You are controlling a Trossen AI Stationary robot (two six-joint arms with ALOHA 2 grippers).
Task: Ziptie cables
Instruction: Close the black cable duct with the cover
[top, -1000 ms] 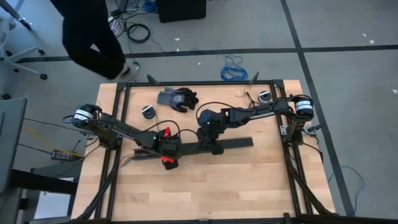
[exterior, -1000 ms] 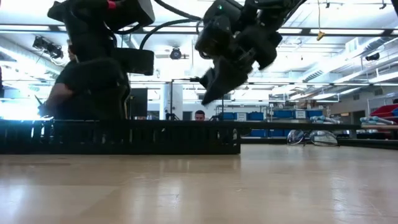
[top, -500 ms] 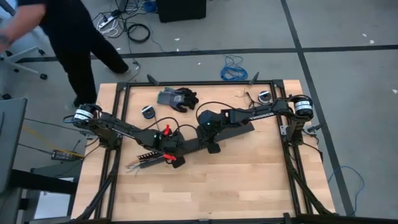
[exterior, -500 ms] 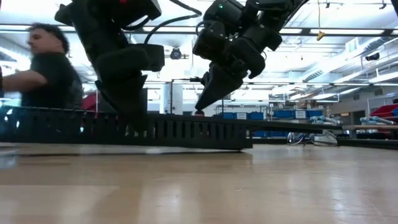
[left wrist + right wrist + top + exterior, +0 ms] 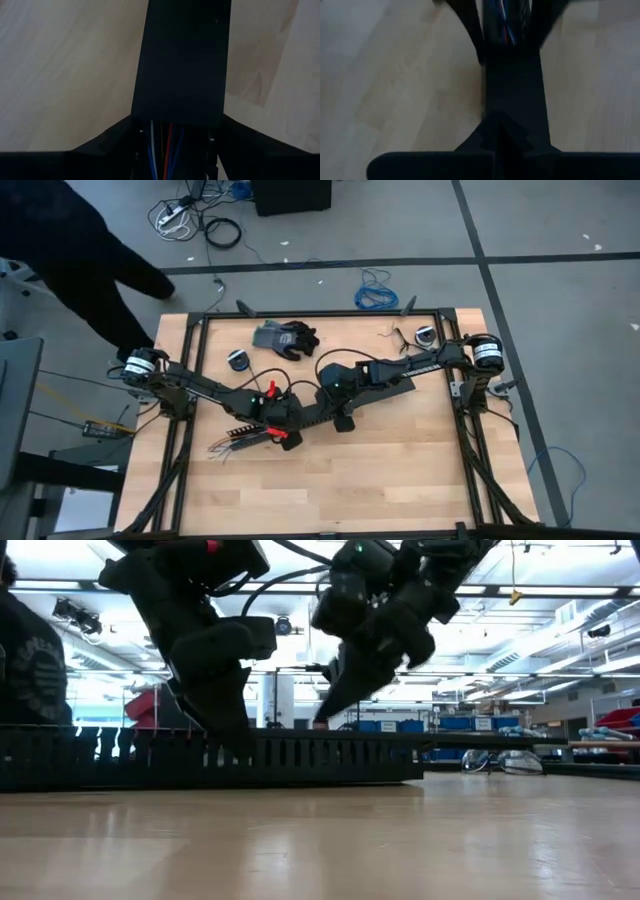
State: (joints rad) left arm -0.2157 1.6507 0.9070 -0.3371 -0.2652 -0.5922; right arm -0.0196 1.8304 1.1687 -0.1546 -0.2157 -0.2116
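A long black slotted channel (image 5: 352,397) lies slantwise on the wooden table, its right end toward the far edge. The cables (image 5: 228,442), thin coloured wires, run inside it (image 5: 162,150) and splay out of its left end. My left gripper (image 5: 278,423) straddles the channel near that end, shut on it. My right gripper (image 5: 338,408) is shut, with its tips just above the channel's top near the middle (image 5: 325,720). My left gripper holds the channel across its width, one finger (image 5: 112,140) outside each side wall (image 5: 142,107), just where the open part with the wires meets the covered part. It comes slanting down from the table's left. The channel lies on the table. My right gripper has its shut fingertips (image 5: 506,131) just above the channel's black top (image 5: 512,85), about midway along it. It comes slanting down from the table's right and points along the channel.
A grey and black glove (image 5: 285,338) lies at the far edge, with a small round reel (image 5: 238,359) to its left and another (image 5: 426,336) at the far right. Black frame rails (image 5: 195,370) border the table. A person (image 5: 70,250) stands off the far left corner.
The channel has swung on the table from lying level to slantwise: its right end went toward the far edge, its left end with the splayed wires toward the near edge. My left gripper has rolled with it, keeping its hold. A person has walked past the far left corner.
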